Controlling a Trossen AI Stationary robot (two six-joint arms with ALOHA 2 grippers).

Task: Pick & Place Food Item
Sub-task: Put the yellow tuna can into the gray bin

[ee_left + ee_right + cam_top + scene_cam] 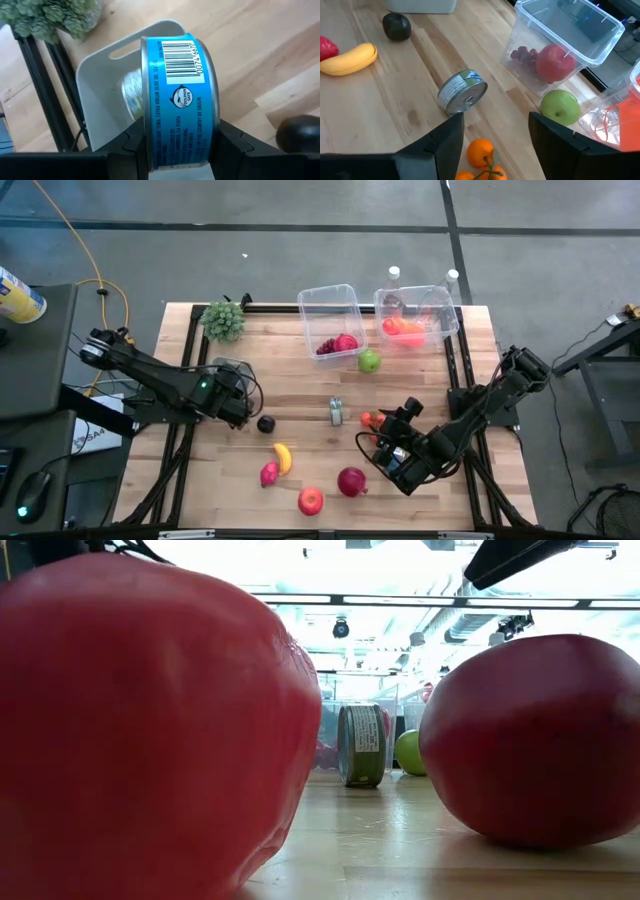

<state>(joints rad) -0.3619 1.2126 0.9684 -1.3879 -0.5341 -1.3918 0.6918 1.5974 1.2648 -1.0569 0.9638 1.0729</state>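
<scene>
left fingers [235,145] clamping blue tuna can [177,95] between them

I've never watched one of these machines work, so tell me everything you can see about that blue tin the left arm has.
The blue tin is a short round can with a bright blue paper label carrying a barcode, small print and a dolphin emblem. It is clamped between the left gripper's two dark fingers, which press on its flat ends. Behind it sits a white container; whether the tin touches it cannot be told.
</scene>
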